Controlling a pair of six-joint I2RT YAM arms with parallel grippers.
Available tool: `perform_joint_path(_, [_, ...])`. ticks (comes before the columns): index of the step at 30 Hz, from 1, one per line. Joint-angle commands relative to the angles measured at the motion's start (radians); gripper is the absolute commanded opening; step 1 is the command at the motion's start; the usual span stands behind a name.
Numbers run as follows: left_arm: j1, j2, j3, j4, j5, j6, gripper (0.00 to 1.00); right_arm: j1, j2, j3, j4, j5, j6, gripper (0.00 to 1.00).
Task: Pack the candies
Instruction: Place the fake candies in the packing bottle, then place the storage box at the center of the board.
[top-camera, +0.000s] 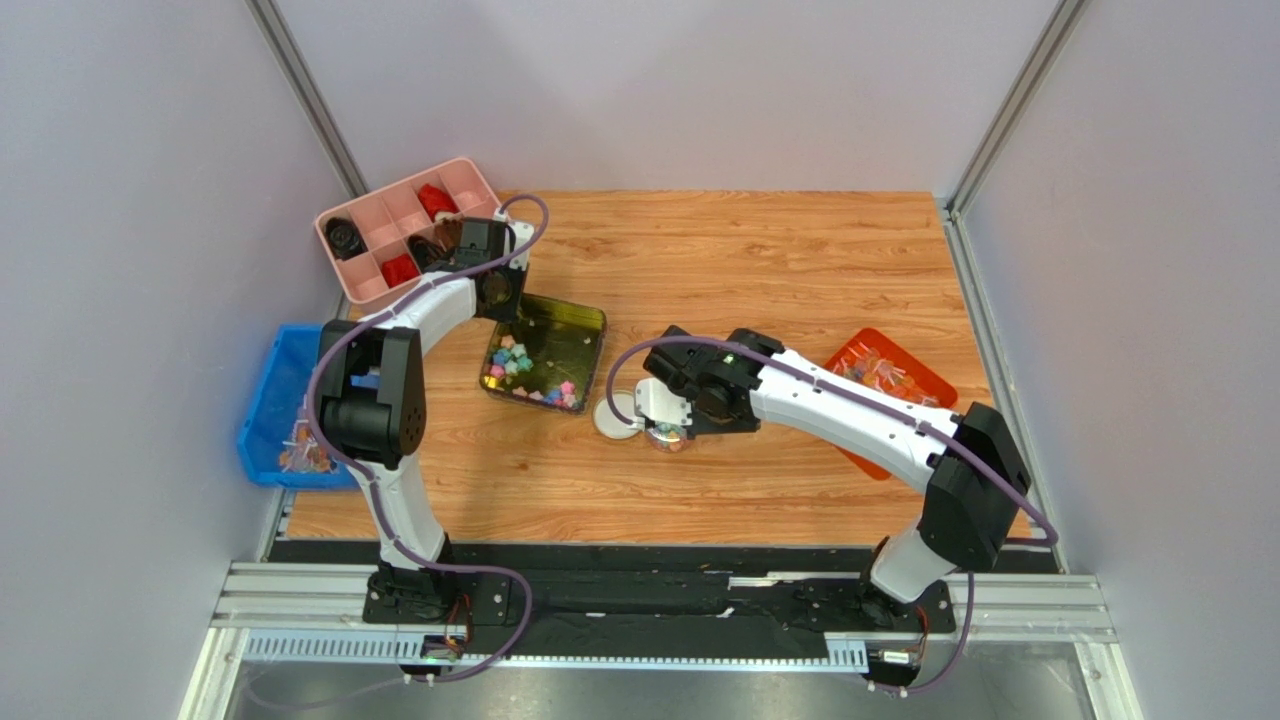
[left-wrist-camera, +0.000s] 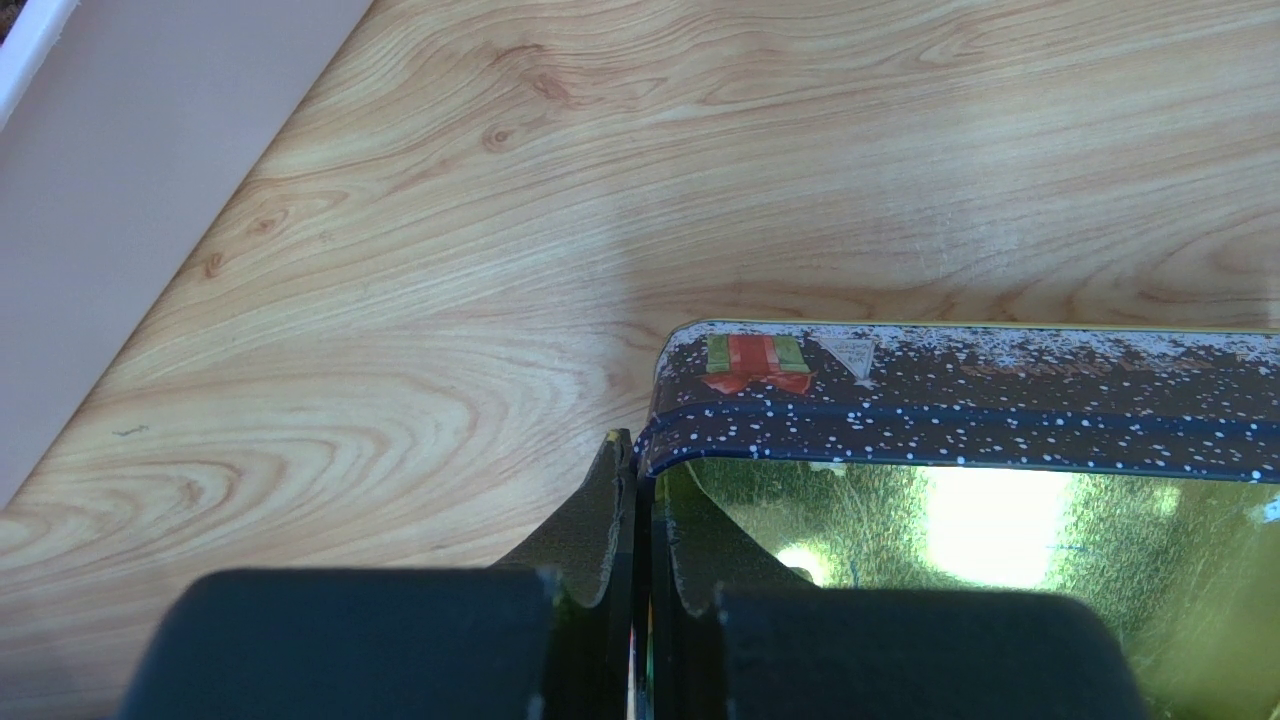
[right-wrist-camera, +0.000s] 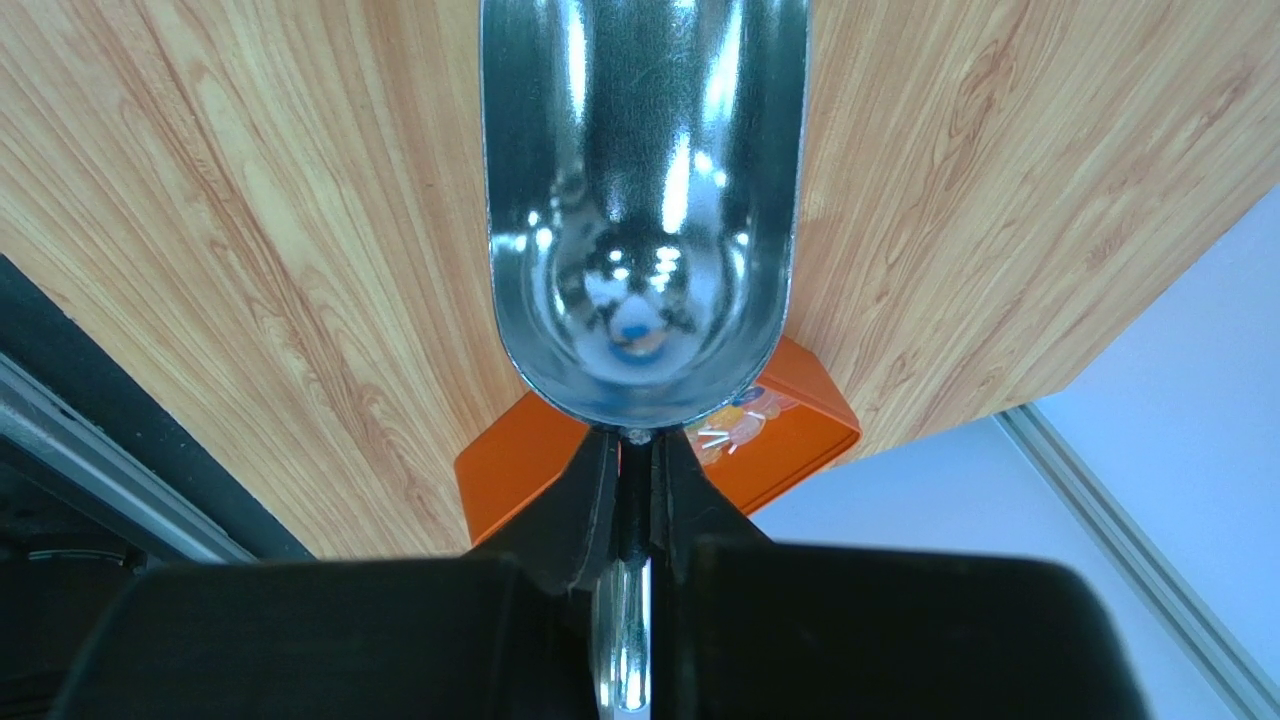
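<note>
Left claw (left-wrist-camera: 639, 503) pinching tin rim (left-wrist-camera: 962, 432), right claw (right-wrist-camera: 633, 483) clamping scoop (right-wrist-camera: 643, 210), open tabletop (left-wrist-camera: 751, 180) beyond

The scoop (right-wrist-camera: 643, 180) is mirror-polished metal, the table (left-wrist-camera: 631, 165) smooth wood grain, the tin (left-wrist-camera: 977, 393) glossy gold inside.

Robot test cell in a laboratory setting. A wood-grain desk (top-camera: 751, 248) is enclosed by plain grey panels (top-camera: 661, 83) on aluminium posts (top-camera: 307, 90). The left arm (top-camera: 368, 398) and right arm (top-camera: 864, 417) are bolted to a metal rail (top-camera: 286, 597) at its near edge.
</note>
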Motion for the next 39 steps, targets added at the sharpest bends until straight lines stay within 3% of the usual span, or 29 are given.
perform_joint_path(1, [0.005,-0.010,0.048,0.007,0.000,0.007,0.00,0.017,0.013,0.047,0.019,0.016,-0.009,0.00])
perform_joint_path(14, [0.005,-0.010,0.048,0.007,0.000,0.009,0.00,-0.012,0.005,0.113,0.131,0.096,-0.045,0.00])
perform_joint_path(31, [0.005,-0.011,0.048,0.007,0.000,0.009,0.00,-0.014,0.016,-0.071,0.111,0.048,-0.005,0.00])
perform_joint_path(39, [0.005,-0.010,0.046,0.005,0.000,0.009,0.00,-0.020,-0.036,0.045,0.122,0.025,-0.006,0.00])
